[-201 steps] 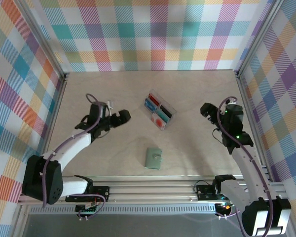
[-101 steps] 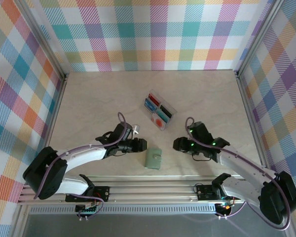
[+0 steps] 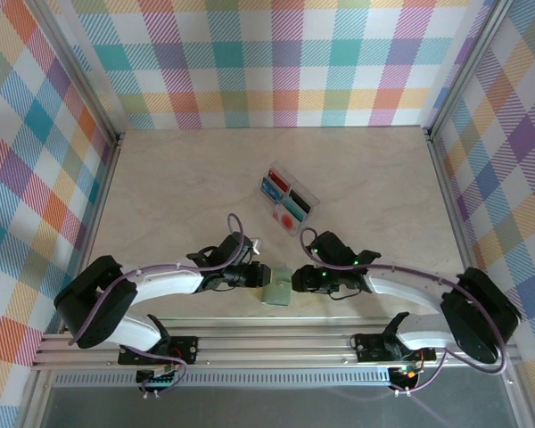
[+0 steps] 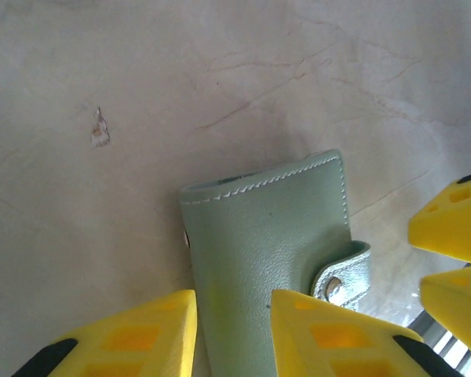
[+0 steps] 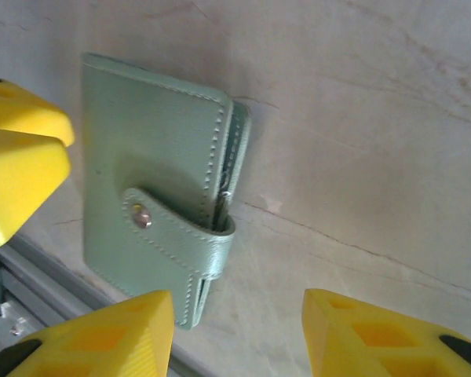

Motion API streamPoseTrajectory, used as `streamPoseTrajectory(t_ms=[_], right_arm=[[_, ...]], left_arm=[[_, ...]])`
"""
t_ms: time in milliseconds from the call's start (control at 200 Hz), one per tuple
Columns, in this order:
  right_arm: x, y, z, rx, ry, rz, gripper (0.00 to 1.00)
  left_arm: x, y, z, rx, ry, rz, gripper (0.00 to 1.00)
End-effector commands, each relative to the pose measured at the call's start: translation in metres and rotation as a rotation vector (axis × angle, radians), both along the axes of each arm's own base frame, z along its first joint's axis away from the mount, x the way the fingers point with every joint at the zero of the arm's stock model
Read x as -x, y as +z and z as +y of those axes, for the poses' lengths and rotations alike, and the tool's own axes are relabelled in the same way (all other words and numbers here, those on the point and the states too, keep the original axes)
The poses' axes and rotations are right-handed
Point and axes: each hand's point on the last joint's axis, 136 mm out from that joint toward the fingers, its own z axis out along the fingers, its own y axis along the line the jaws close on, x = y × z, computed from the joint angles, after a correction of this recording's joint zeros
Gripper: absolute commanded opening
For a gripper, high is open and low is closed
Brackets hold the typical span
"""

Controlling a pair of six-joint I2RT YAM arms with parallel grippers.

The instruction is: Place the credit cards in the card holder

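Enclosure: back wall [image 3: 276, 62], left wall [image 3: 36, 178] and right wall [image 3: 508, 169] all covered in pastel plaid, with bare aluminium posts [image 3: 80, 80] at the rear corners. Tabletop [image 3: 187, 178] is a beige marble-look sheet with faint veining and one small brownish mark [image 4: 100, 129]; a slotted aluminium rail [image 3: 276, 343] runs along its near edge. Light is even and diffuse, shadows soft.
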Motion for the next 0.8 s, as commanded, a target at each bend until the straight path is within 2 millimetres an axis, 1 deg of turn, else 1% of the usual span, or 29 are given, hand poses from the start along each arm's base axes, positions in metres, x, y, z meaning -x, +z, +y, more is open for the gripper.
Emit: streamPoseTrajectory(t_ms=[0, 80, 165, 295, 360, 425, 540, 645, 720, 795], right_arm=[[-0.004, 0.005, 0.020, -0.049, 0.036, -0.006, 0.46], [-0.007, 0.002, 0.027, -0.055, 0.045, -0.004, 0.43], [-0.013, 0.001, 0.030, -0.045, 0.046, -0.015, 0.33], [-0.024, 0.004, 0.034, -0.031, 0.040, -0.050, 0.14], [-0.033, 0.005, 0.031, -0.002, 0.019, -0.082, 0.06], [-0.045, 0.009, 0.027, 0.023, -0.004, -0.119, 0.02], [-0.067, 0.015, 0.017, 0.077, -0.060, -0.161, 0.01], [-0.081, 0.025, 0.003, 0.158, -0.110, -0.216, 0.11], [-0.081, 0.036, 0.003, 0.165, -0.106, -0.247, 0.17], [-0.073, 0.043, 0.010, 0.152, -0.063, -0.256, 0.28]], left_arm=[[0.004, -0.014, 0.006, -0.064, 0.014, -0.011, 0.29], [0.005, -0.019, 0.007, -0.080, 0.021, -0.008, 0.27], [0.006, -0.027, 0.010, -0.121, 0.037, -0.015, 0.24], [0.003, -0.037, 0.015, -0.160, 0.087, -0.012, 0.16], [0.000, -0.038, 0.016, -0.169, 0.113, -0.018, 0.12], [-0.003, -0.039, 0.015, -0.166, 0.141, -0.021, 0.11], [-0.013, -0.036, 0.014, -0.150, 0.206, -0.032, 0.08], [-0.021, -0.031, 0.012, -0.127, 0.269, -0.042, 0.06], [-0.023, -0.028, 0.012, -0.113, 0.293, -0.047, 0.06], [-0.023, -0.025, 0.013, -0.108, 0.296, -0.057, 0.06]])
